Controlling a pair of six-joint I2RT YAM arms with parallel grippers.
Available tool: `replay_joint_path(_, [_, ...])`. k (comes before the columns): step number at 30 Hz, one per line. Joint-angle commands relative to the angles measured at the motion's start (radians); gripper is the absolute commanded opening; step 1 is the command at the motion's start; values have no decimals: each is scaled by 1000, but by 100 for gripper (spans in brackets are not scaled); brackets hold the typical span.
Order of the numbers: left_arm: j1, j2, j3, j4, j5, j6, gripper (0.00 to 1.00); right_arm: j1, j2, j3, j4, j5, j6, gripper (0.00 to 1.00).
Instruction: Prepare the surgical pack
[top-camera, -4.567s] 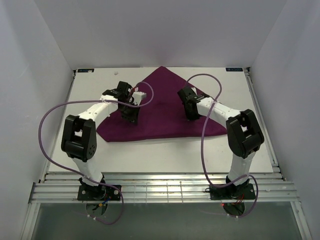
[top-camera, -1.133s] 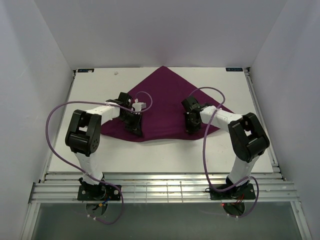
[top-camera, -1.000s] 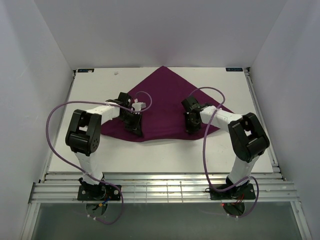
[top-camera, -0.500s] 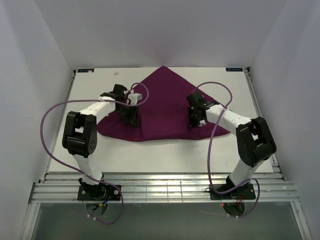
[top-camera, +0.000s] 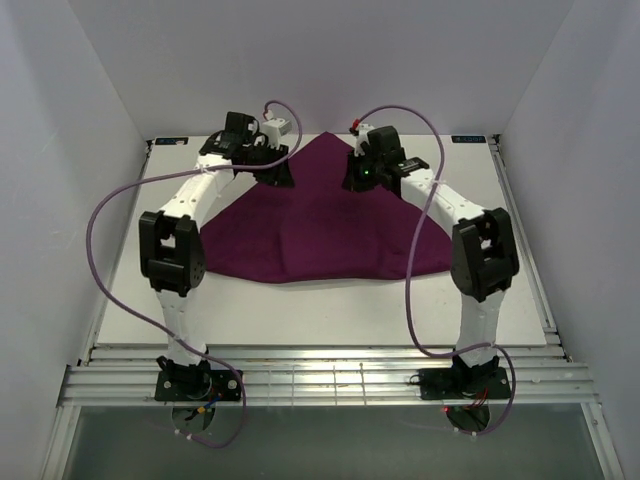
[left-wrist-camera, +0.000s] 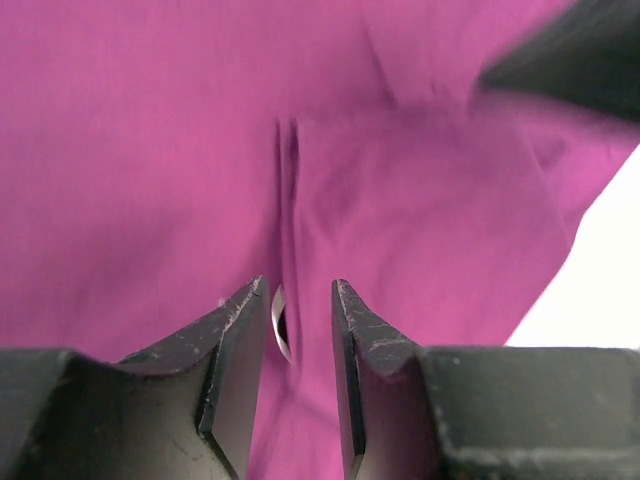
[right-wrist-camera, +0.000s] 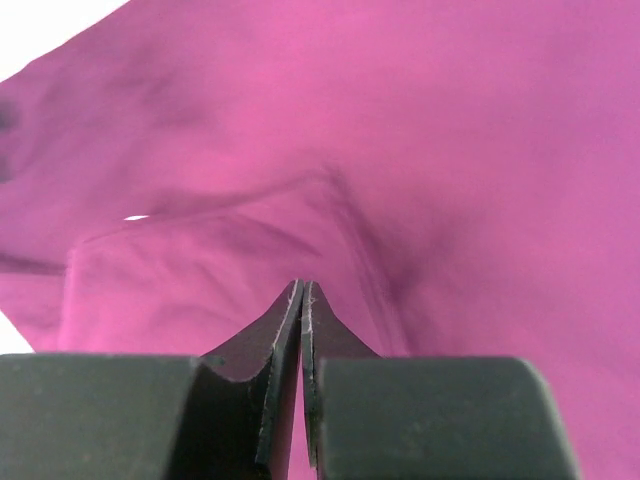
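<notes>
Left gripper (left-wrist-camera: 300, 286): jaws apart with a narrow gap, nothing clamped. A raised crease (left-wrist-camera: 288, 180) in the purple cloth (top-camera: 320, 225) runs from 12 o'clock straight down into that gap. There's a pale glint (left-wrist-camera: 279, 322) inside the gap, too small to tell what it is. A dark blurred shape (left-wrist-camera: 575, 55) sits at 1 o'clock in the left wrist view, can't identify it. White table (top-camera: 330, 310) shows past the cloth edge at 3 o'clock in that view.

Right gripper (right-wrist-camera: 302, 288): fingers pressed together, tips meeting, well above the cloth. Can't tell whether any fabric is pinched between them. Soft folds fan out from the tips toward 10 and 1 o'clock.

Top view: the cloth lies spread on the table, roughly triangular, with its point at 12 o'clock near the far edge and its broad edge at 6. The left gripper is on the cloth's 11 o'clock edge and the right gripper over its 1 o'clock side. Both are close to the point, one on each side of it, with both arms stretched far out.
</notes>
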Motion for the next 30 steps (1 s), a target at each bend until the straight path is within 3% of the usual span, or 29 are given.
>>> replay_joint_path(1, [-22, 134, 114, 8, 69, -57, 42, 4, 164, 92, 66, -283, 6, 8])
replay_joint_path(8, [-62, 271, 151, 16, 139, -81, 39, 1, 347, 159, 97, -417, 106, 8])
replay_joint_path(21, [-92, 386, 84, 25, 67, -61, 37, -2, 442, 76, 118, -405, 216, 8])
replay_joint_path(26, [-92, 398, 51, 26, 37, -48, 37, -14, 427, 65, 115, -353, 256, 8])
replay_joint_path(30, [-98, 421, 74, 26, 3, -32, 36, -54, 364, 45, 123, -226, 321, 8])
